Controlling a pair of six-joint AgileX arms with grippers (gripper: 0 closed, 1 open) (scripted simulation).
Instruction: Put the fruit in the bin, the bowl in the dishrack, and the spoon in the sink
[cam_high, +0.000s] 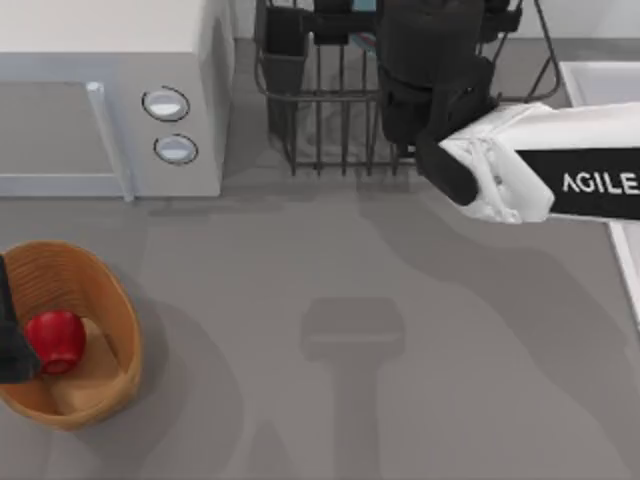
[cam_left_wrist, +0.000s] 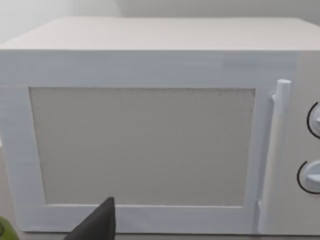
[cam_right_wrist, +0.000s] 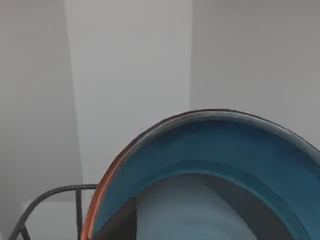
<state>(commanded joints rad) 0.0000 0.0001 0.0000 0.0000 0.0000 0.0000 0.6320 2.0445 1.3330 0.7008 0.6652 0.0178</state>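
Note:
The red fruit (cam_high: 56, 340) lies inside the tan wicker bin (cam_high: 100, 390) at the table's front left. My left arm (cam_high: 8, 345) shows as a dark piece at the left edge, right beside the fruit; a dark tip of my left gripper (cam_left_wrist: 100, 225) points at the microwave. My right arm (cam_high: 560, 180) reaches in from the right, its black wrist (cam_high: 430, 80) over the wire dishrack (cam_high: 320, 110). The blue bowl (cam_right_wrist: 220, 150) with its reddish rim stands tilted on edge close in the right wrist view, with my right gripper (cam_right_wrist: 170, 225) shut on it above a rack wire (cam_right_wrist: 50, 192). The spoon is out of view.
A white microwave (cam_high: 100, 90) with two round knobs stands at the back left, and its door (cam_left_wrist: 145, 145) faces the left wrist camera. The pale rim of the sink (cam_high: 600, 80) runs along the right edge. The grey tabletop (cam_high: 350, 300) carries the arm's shadow.

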